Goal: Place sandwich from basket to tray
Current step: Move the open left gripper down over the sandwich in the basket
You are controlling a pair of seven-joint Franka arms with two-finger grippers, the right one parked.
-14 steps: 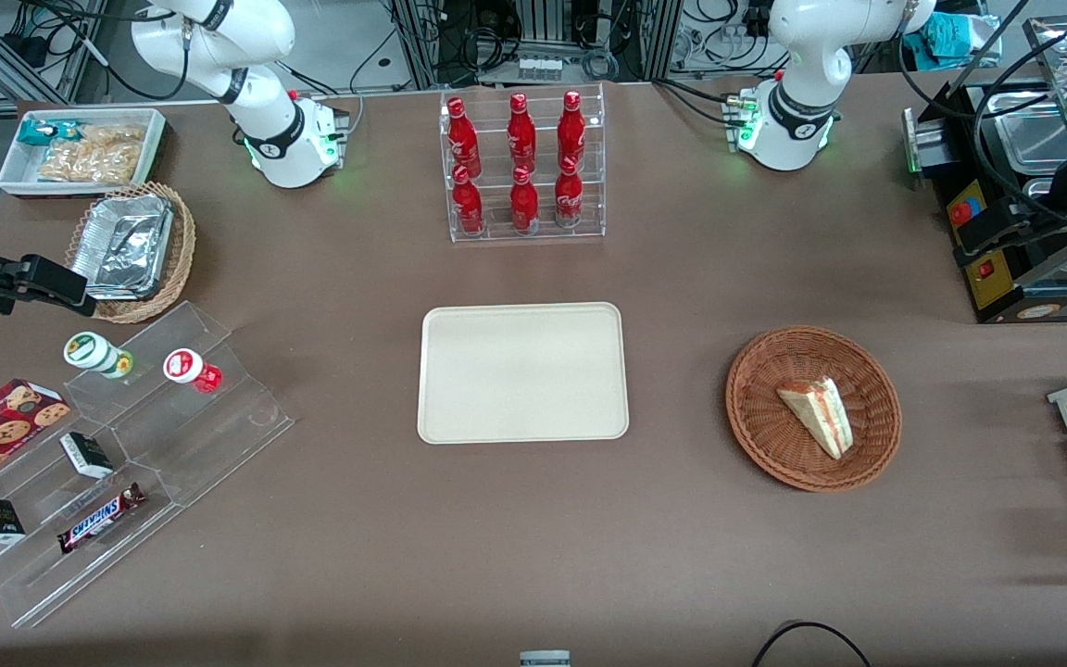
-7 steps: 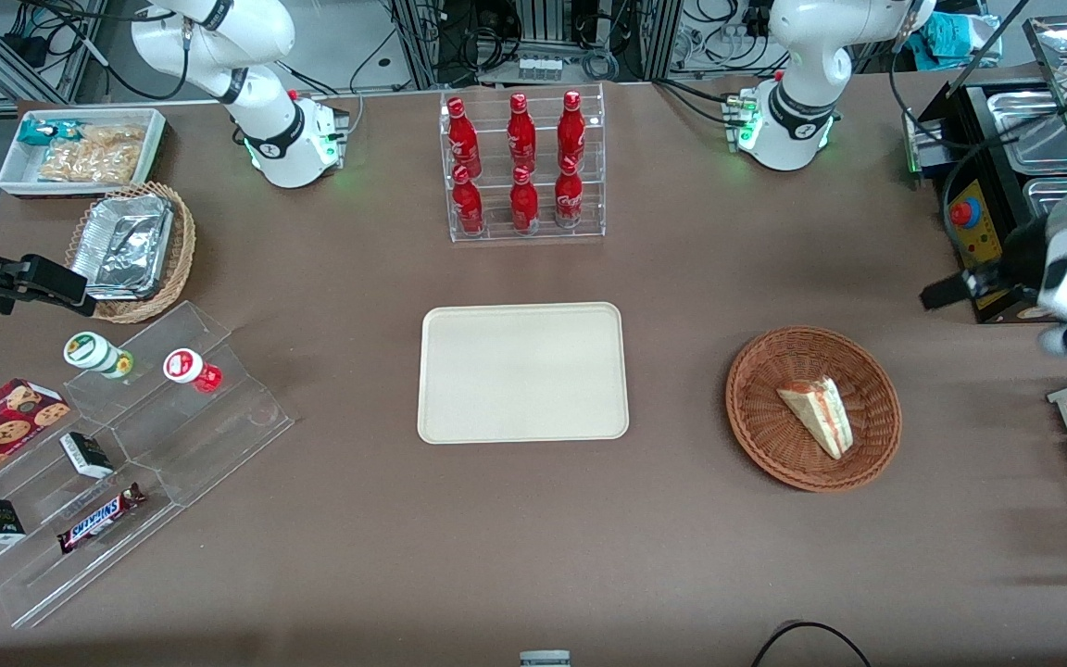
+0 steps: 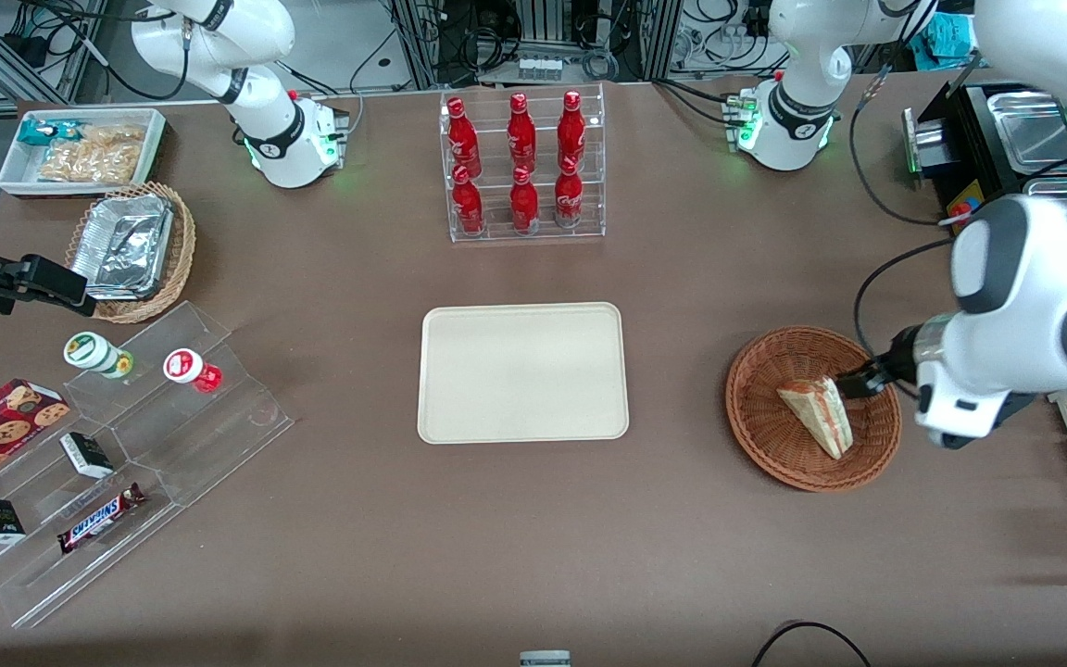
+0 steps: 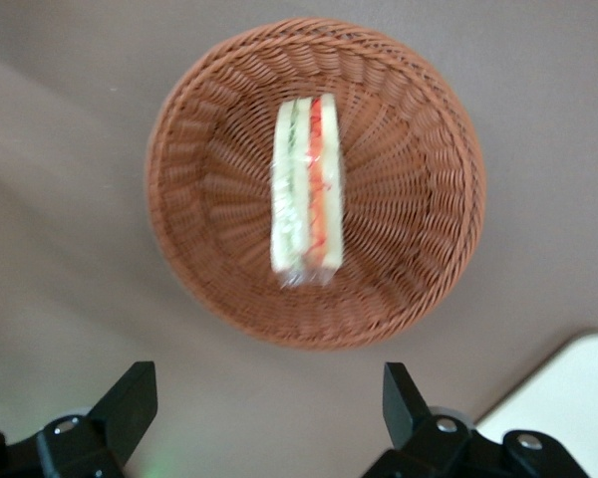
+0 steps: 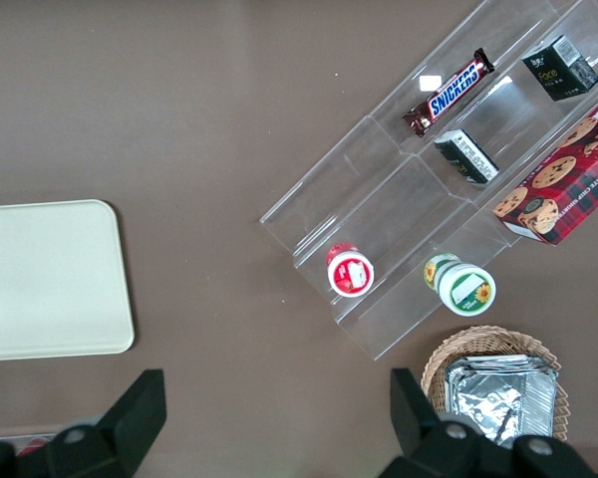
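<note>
The sandwich (image 3: 816, 412), a white-bread wedge with red-orange and green layers, lies in the reddish-brown wicker basket (image 3: 760, 408). The cream tray (image 3: 522, 372) lies flat beside the basket, toward the parked arm's end, with nothing on it. My left gripper (image 3: 853, 382) hangs above the basket's rim at the working arm's end, open and empty, well above the sandwich. In the left wrist view the sandwich (image 4: 306, 199) sits mid-basket (image 4: 409, 199), both dark fingertips (image 4: 135, 393) stand wide apart round the gripper (image 4: 264, 383), and a tray corner (image 4: 568, 398) shows. The tray also shows in the right wrist view (image 5: 50, 279).
A clear rack of red bottles (image 3: 522, 167) stands farther from the camera than the tray. A clear stepped shelf with snacks (image 3: 117, 445), a tan basket of foil trays (image 3: 131, 250) and a white snack bin (image 3: 80, 148) lie toward the parked arm's end. A black machine (image 3: 987, 185) stands at the working arm's end.
My left arm has swung in from the working arm's end of the table and now hangs over the basket's rim. The sandwich, basket and tray have not moved.
</note>
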